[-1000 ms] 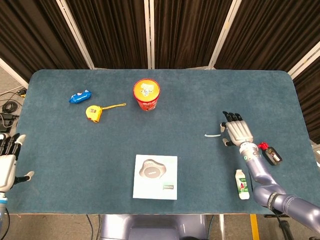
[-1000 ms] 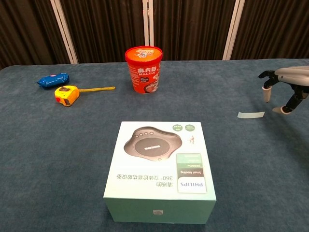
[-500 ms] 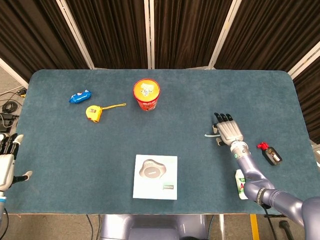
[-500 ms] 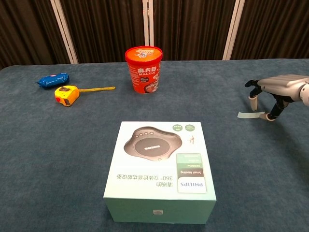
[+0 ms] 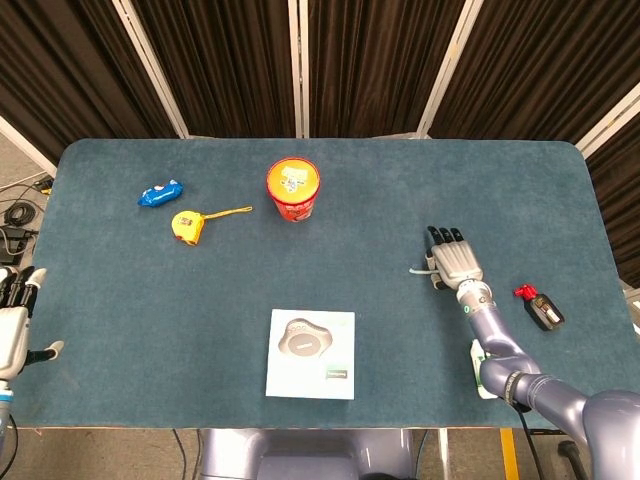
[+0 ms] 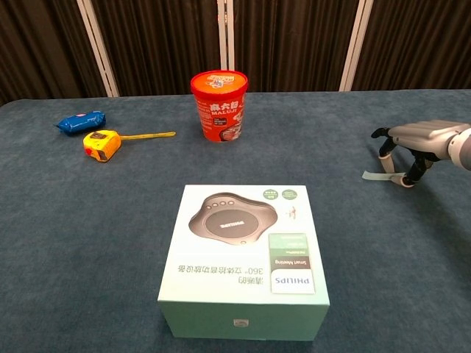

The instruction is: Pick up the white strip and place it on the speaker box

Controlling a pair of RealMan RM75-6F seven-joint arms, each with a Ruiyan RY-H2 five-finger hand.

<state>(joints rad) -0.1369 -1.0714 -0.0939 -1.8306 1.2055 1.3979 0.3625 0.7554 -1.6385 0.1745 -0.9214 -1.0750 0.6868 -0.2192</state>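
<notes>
Flat on the table, the white strip (image 6: 375,175) runs left-right, its right end under the right hand's (image 6: 412,140) downcurled fingers; grasp unclear

**Right hand low on the table, left hand idle at the edge**

The right arm reaches forward from the lower right corner, forearm angled up and inward. The right hand (image 5: 453,260) sits palm down, fingers (image 6: 384,147) curled downward with their tips at the table surface. The left hand (image 5: 12,320) shows at the far left edge, fingers extended forward and thumb spread sideways, holding nothing.
</notes>
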